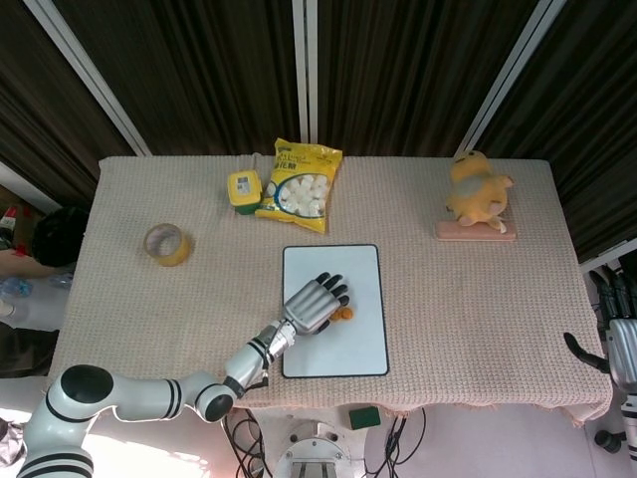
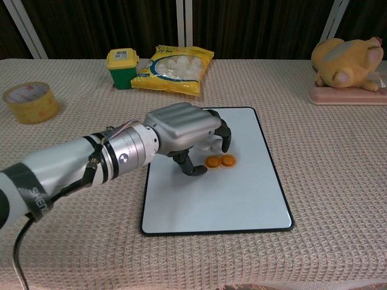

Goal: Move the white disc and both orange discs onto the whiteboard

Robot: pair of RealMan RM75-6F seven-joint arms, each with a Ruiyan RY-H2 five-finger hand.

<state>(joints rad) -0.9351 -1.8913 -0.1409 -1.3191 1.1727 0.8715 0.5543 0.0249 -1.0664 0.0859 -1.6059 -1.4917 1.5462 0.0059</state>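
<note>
The whiteboard (image 1: 363,269) (image 2: 242,199) lies flat at the middle front of the table. Two orange discs (image 2: 213,161) (image 2: 228,161) sit side by side on it, showing as one orange patch (image 1: 344,315) in the head view. My left hand (image 1: 317,302) (image 2: 181,127) arches over the board's left half, fingers apart and lifted just above the discs. A small white disc (image 2: 211,145) shows under those fingers, seemingly resting on the board, partly hidden. My right hand (image 1: 617,344) hangs off the table's right edge, fingers spread, holding nothing.
A yellow tape roll (image 1: 166,244) (image 2: 30,101) lies at the left. At the back stand a green-yellow tub (image 1: 244,190) and a yellow snack bag (image 1: 302,185). A yellow plush toy (image 1: 478,194) sits on a pink base at the back right.
</note>
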